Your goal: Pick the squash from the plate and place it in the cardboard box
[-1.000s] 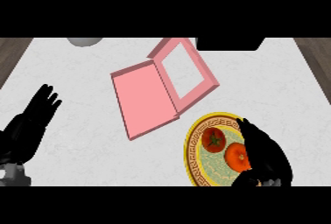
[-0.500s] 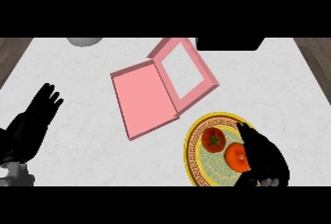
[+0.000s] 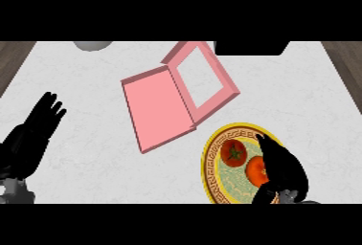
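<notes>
Lying over plate [image 3: 210,165], right hand [image 3: 286,171], fingers [image 3: 265,144] straight, touching orange squash [image 3: 254,172]

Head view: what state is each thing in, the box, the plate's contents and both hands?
Pink box: open, lid folded back.
Plate: holds two round vegetables.
Red vegetable: on plate, uncovered.
Orange vegetable: on plate, partly hidden.
Right hand: open, partly over orange vegetable.
Left hand: open, resting at left.
</notes>
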